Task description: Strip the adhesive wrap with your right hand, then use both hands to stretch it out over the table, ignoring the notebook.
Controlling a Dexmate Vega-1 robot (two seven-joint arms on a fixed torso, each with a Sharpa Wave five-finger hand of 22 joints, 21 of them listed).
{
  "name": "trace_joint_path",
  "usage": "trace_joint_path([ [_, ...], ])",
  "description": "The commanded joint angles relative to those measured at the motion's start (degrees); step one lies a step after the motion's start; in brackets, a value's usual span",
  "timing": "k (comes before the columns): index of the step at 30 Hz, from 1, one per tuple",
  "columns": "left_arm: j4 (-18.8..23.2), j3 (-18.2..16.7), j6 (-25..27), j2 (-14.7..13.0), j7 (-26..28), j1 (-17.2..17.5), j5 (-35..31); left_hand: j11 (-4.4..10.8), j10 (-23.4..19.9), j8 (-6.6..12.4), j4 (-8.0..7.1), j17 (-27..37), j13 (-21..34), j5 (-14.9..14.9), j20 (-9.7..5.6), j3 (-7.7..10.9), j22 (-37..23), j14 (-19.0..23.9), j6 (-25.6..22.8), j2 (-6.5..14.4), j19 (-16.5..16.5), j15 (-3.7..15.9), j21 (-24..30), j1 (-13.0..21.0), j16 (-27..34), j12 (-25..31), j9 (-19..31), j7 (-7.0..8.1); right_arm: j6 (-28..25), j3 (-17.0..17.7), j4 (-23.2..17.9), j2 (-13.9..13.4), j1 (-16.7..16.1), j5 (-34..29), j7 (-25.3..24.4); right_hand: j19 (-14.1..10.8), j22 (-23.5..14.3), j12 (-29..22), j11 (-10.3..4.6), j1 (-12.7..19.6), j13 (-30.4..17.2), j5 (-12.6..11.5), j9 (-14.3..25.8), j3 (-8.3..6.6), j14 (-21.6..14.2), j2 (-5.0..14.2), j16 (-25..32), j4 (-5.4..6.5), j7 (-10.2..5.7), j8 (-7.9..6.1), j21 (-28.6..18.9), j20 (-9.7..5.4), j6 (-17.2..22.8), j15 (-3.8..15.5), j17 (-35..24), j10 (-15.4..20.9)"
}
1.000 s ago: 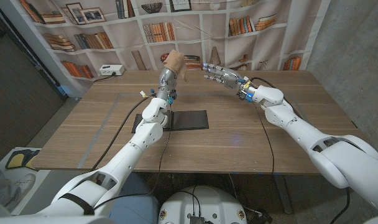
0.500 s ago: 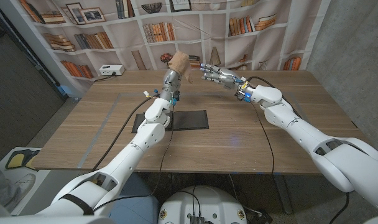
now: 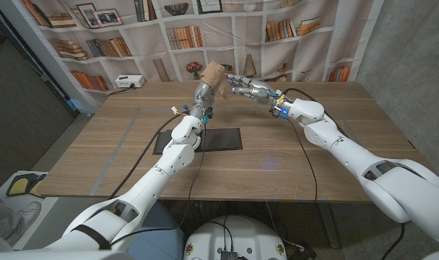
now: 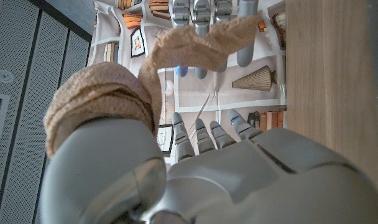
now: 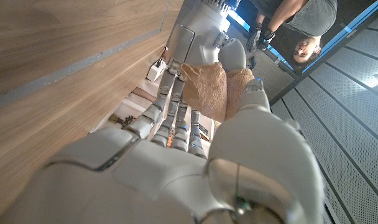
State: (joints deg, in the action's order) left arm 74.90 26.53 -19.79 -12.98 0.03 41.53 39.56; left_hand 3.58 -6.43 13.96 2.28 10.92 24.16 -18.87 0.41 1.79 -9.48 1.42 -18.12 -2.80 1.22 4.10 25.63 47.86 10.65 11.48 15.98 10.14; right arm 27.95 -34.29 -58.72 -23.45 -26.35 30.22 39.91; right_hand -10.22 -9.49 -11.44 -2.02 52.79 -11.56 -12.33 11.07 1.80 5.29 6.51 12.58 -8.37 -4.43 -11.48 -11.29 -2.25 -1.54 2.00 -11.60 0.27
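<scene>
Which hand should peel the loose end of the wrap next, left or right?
Right. The right hand has its fingertips at the tan wrap, whose loose flap hangs toward them, while the left hand is raised and already holds the roll.

i count 1 roll of tan adhesive wrap (image 3: 214, 75), 1 black notebook (image 3: 200, 139) on 1 wooden table (image 3: 277, 159), 2 hands of mine, left hand (image 3: 205, 90) and right hand (image 3: 242, 87), and 1 person (image 5: 301, 25).
</scene>
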Motion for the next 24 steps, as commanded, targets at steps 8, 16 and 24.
trace_joint_path([
  [8, -0.69, 1.02, -0.99, 0.37, 1.53, -0.17, -2.79, 0.22, 0.03, -0.48, 0.34, 0.00, -0.48, -1.62, 0.01, -0.61, -0.17, 0.04, -0.40, 0.57, -0.36, -0.20, -0.84, 0.81, 0.54, 0.49, 0.02, 0.21, -1.25, -0.28, -2.84, -0.26, -1.34, 1.20, -0.10, -5.88, -0.62, -1.69, -1.41, 0.68, -1.30, 0.22, 0.42, -0.89, -4.37, 1.43, 2.97, 0.92, -0.90, -0.82, -1.79, 2.64, 1.72, 2.18, -2.33, 2.47],
  [16, -0.41, 1.12, -0.80, 0.25, 2.20, 0.08, -3.27, 0.40, 0.00, -0.61, 0.52, -0.04, -0.95, -2.62, -0.11, -0.84, -0.18, 0.07, -0.51, 0.75, -0.61, 0.00, -1.46, 1.50, 0.54, 0.55, -0.09, 0.28, -1.22, -0.01, -1.04, 0.82, -0.80, 3.18, 2.41, -9.12, -0.84, -2.69, -1.85, 1.79, -2.02, 0.24, 0.45, -1.93, -7.89, 2.23, 5.46, 0.75, -1.15, -1.25, -2.56, 1.68, 2.98, 3.47, -4.15, 4.68],
  [24, -0.10, 1.37, -0.16, -0.06, 2.40, 0.17, -3.59, 0.31, -0.02, -0.89, 0.54, -0.06, -1.80, -4.24, 0.01, -1.48, -0.21, 0.07, -0.54, 1.10, -1.03, -0.14, -2.64, 2.22, 0.54, 0.66, -0.28, 0.26, -0.22, 0.02, 3.29, 2.80, 0.80, 4.97, 7.11, -12.00, -1.04, -3.57, -1.02, 3.55, -2.93, 0.45, 0.46, -3.45, -9.53, 2.68, 7.58, 0.54, -1.14, 0.16, -3.11, -0.99, -0.69, 4.18, -6.46, 7.04],
])
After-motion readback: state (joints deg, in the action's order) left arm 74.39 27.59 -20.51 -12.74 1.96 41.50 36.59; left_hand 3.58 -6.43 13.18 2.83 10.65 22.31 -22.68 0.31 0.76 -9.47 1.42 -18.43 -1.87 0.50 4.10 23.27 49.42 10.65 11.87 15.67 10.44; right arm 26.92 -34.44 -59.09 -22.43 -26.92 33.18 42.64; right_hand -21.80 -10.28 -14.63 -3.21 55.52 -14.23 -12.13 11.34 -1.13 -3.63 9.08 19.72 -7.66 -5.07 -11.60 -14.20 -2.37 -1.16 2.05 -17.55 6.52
